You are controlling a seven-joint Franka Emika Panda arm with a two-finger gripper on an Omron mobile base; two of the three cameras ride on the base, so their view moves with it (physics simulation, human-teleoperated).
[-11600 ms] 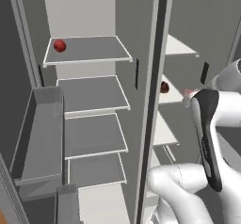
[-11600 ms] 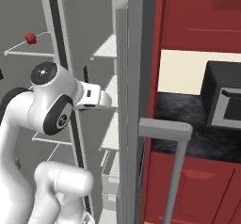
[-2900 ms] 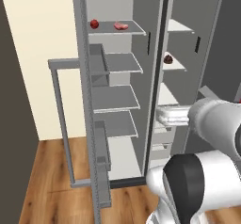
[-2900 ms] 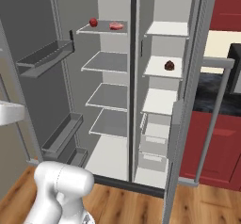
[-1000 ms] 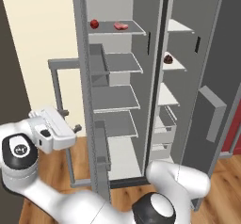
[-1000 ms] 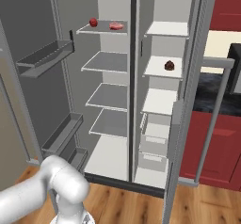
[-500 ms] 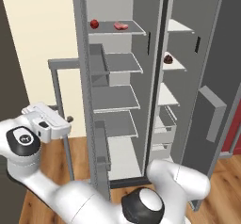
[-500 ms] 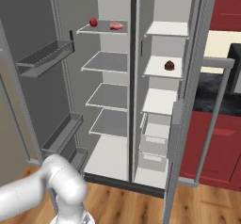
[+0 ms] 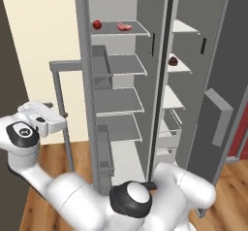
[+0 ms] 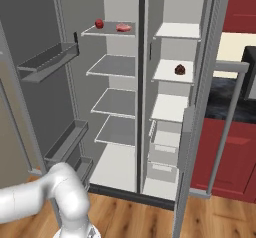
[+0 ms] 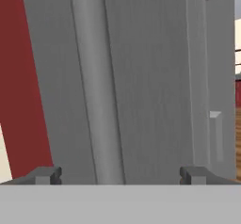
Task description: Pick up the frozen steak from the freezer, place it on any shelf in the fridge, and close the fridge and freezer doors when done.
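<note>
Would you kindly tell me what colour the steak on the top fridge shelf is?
The steak is pale pink-red, clearest in the right base view.

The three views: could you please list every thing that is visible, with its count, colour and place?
fridge: one, grey, wider compartment, open.
freezer: one, grey, narrower compartment, open.
fridge and freezer doors: two, grey, both swung open; bar handle close ahead in hand view.
shelf: top wide fridge shelf, grey, white-edged.
frozen steak: one, pale pink-red, on that top shelf.
red ball: one, bright red, beside the steak.
dark red lump: one, on a freezer shelf.
cabinets: dark red, right of the unit.
floor: wood, brown.
gripper: one, dark fingertips apart, facing the door handle.
</note>
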